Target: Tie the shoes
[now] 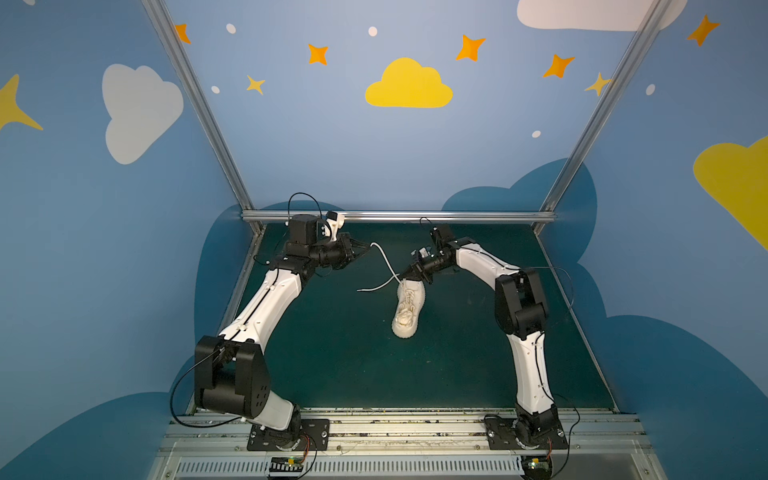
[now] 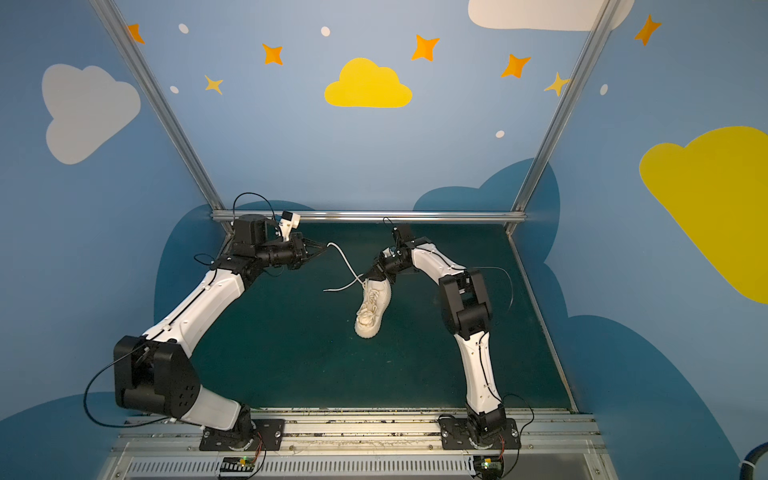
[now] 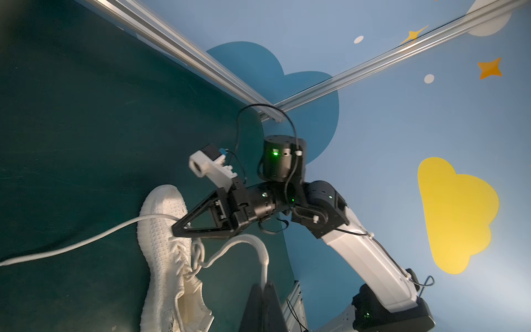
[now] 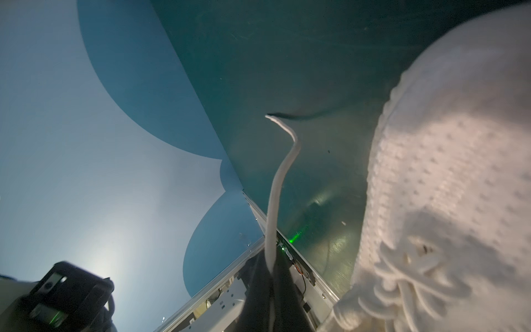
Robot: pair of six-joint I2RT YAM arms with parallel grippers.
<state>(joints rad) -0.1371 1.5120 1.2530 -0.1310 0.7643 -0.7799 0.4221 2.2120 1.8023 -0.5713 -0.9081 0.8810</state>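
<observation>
Green surface (image 1: 332, 374), cloud-painted walls (image 1: 374, 158), one white shoe (image 1: 405, 309).
The left tool (image 1: 366, 246) is clamped on one lace (image 1: 385, 261); the right tool (image 1: 405, 275) on the other lace (image 1: 376, 288).

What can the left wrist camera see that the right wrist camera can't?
Only the left wrist view shows the right arm's black gripper from outside, shut on one cream-white lace. It also shows the left arm's black gripper shut on the other lace. Only the right wrist view shows the first lace's loose tip against the dark green mat. Both show the off-white knit sneaker, the mat and the blue walls.
</observation>
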